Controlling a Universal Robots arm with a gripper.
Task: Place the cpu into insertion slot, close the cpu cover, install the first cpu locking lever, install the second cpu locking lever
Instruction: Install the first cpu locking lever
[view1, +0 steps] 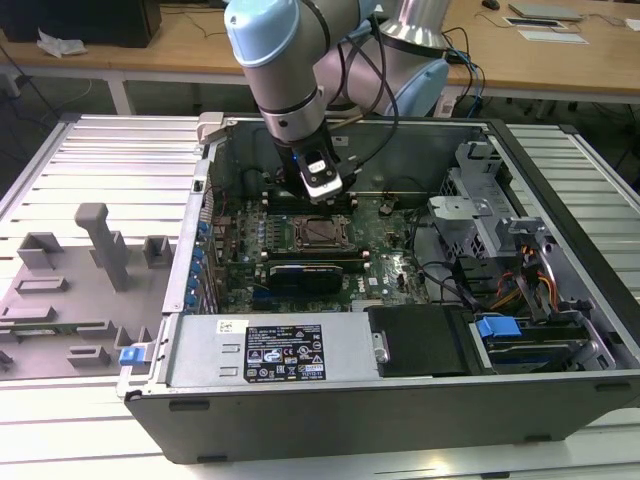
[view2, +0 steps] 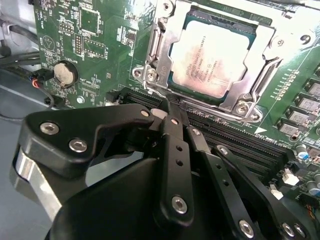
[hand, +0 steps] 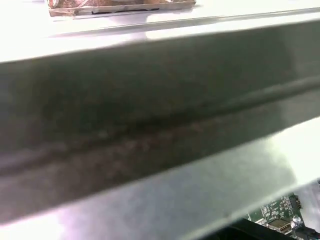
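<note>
Inside the open computer case (view1: 400, 420), which is resting on the ribbed bench (view1: 60, 150), the arm is reaching down over the green motherboard (view2: 85, 45). The cpu (view2: 212, 55) is lying flat and square in the insertion slot (view2: 149, 75), pale metallic face up, so the first step is judged complete. The cpu cover (view2: 260, 42) is lying down over the chip, its silver frame bordering the face on all visible sides and the face showing through the window. The second step therefore appears done as well. Thin wire locking levers (view2: 267, 80) are running low along the sides of the frame. Whether either is hooked under its catch cannot be told from these views, so the two lever steps are being recorded as unconfirmed. The claw (view2: 167, 110) is hovering just beside the near edge of the socket, above the long black memory slots (view2: 235, 145). Its fingers are looking pressed together at the tips, with nothing visible between them. Whether the tips are touching a lever end is hidden by the fingers themselves. In the exterior view the claw (view1: 325, 190) is hanging close above the socket, on its far side. The first wrist view is looking along a grey metal wall of the case, with a corner of the board at its edge.
</note>
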